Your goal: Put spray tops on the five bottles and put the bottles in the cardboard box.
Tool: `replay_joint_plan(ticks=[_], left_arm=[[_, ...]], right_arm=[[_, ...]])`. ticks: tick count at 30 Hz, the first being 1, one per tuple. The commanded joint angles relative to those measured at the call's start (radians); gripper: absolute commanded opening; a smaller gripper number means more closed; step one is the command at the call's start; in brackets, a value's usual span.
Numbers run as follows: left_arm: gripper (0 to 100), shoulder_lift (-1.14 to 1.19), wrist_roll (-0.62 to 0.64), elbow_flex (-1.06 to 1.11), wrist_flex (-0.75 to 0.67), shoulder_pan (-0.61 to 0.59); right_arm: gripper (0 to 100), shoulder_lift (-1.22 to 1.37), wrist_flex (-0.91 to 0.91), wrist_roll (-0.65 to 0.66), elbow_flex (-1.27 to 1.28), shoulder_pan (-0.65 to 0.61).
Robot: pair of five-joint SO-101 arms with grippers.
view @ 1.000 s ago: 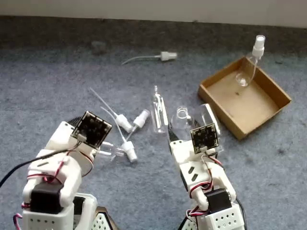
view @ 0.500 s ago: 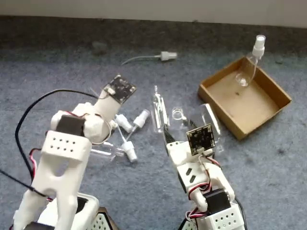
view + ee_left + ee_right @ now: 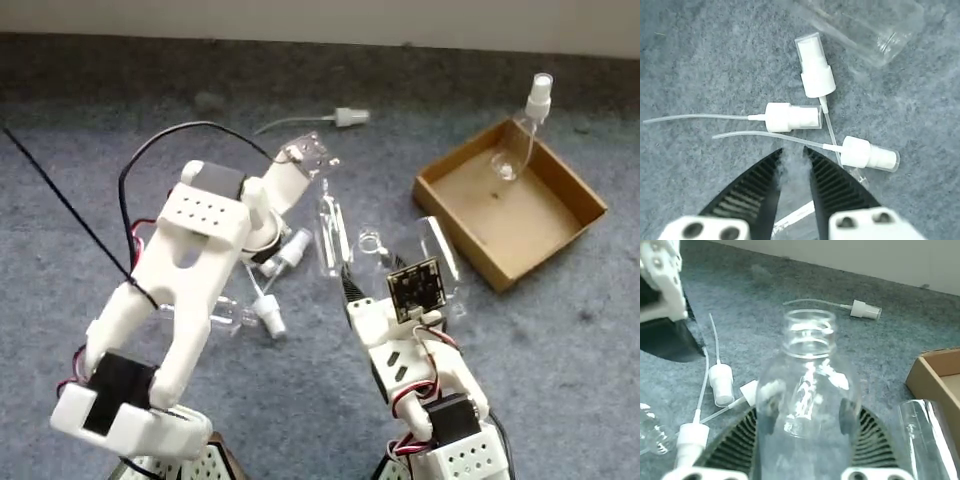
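My right gripper (image 3: 807, 417) is shut on an upright clear bottle (image 3: 807, 385) with a bare neck, which the high view shows near the table's middle (image 3: 372, 242). My left gripper (image 3: 792, 151) hangs slightly open, holding nothing, just short of three loose spray tops (image 3: 792, 116) (image 3: 815, 75) (image 3: 865, 152) on the grey carpet. The left arm (image 3: 200, 260) stretches over that cluster (image 3: 295, 248). A fourth spray top (image 3: 345, 117) lies farther back. The cardboard box (image 3: 575, 215) at the right holds one capped bottle (image 3: 530, 120).
One clear bottle (image 3: 330, 235) lies between the arms, another (image 3: 440, 245) lies beside my right gripper, and a third (image 3: 225, 312) lies partly under the left arm. The spray tops' thin dip tubes trail across the carpet. A wall runs along the far edge.
The left arm has lowered its gripper and stretched forward over the spray tops. The right arm shifted its bottle a little and then held still.
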Motion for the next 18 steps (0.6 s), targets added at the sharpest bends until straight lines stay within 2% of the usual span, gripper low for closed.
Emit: replay_joint_plan(ticks=[1,7,13,18], left_arm=[[2,0.094,-0.008,-0.130,0.009,0.022],[16,0.229,-0.008,-0.248,0.041,0.022],[17,0.288,0.002,-0.325,0.060,0.036],[17,0.323,0.094,-0.334,0.057,0.076]], right_arm=[[10.3,-0.018,0.028,-0.003,0.151,-0.010],[10.3,-0.018,0.035,-0.003,0.151,-0.016],[10.3,-0.018,0.035,-0.002,0.151,-0.016],[10.3,-0.018,0.035,-0.002,0.151,-0.016]])
